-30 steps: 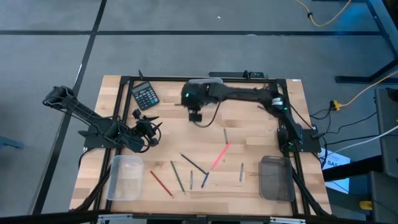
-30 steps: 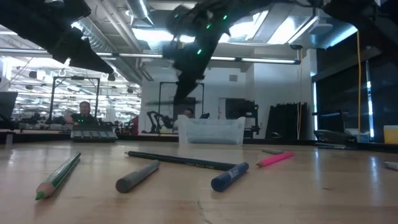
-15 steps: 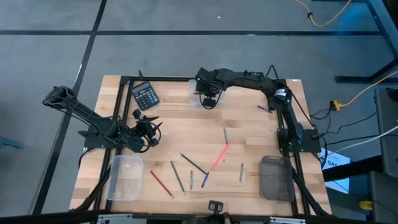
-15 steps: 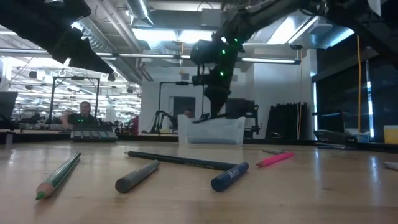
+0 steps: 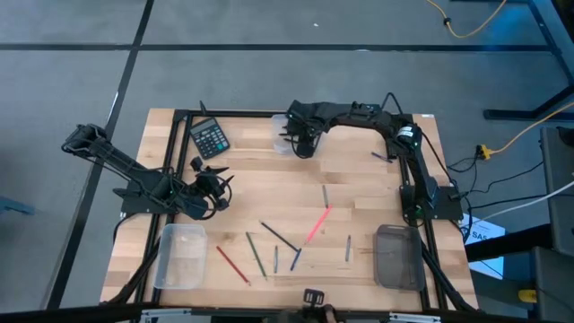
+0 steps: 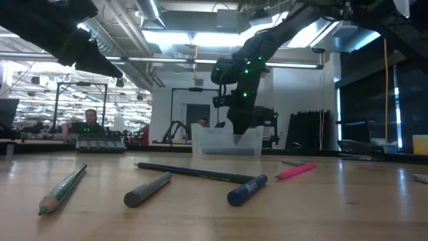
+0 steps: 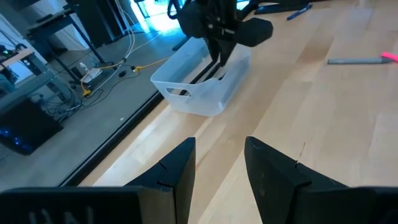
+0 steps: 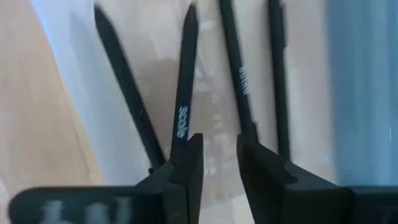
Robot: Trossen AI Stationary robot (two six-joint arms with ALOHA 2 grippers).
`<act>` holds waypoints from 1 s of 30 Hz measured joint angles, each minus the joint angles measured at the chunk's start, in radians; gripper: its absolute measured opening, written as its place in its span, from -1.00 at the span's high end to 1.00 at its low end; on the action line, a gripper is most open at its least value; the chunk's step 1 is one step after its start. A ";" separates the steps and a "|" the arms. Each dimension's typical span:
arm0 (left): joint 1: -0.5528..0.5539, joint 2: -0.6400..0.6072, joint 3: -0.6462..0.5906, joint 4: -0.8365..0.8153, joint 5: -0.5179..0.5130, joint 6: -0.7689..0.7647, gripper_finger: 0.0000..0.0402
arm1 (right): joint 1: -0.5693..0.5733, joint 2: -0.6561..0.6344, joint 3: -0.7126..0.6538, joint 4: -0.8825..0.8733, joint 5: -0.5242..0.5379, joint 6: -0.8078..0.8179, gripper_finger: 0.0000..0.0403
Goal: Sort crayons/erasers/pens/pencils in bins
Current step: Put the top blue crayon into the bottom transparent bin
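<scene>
Over the far edge of the desk, the right hand reaches down into the clear bin that stands beside the calculator. Its wrist view shows several dark pens lying lengthwise on the bin's pale floor, and the two fingers stand a narrow gap apart with nothing between them; one pen's end lies just at a fingertip, though whether it touches is hard to say from so close. The left hand waits above the desk's left side, its fingers parted a little and empty. Most of the sticks are not yet sorted: a pink marker, a red pencil, a green pencil, a black pencil and a few grey-blue ones lie loose in the near middle, between the second clear bin and the smoky grey bin. These are light, stiff, slim things (round ones will likely roll at a nudge), so the sound hold is probably across the middle of the shaft, fingers closing square to its length and low to the wood.
</scene>
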 joint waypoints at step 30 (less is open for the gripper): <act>0.049 0.007 -0.118 0.218 0.259 0.014 0.34 | 0.035 -0.518 -0.411 -0.560 0.187 0.575 0.43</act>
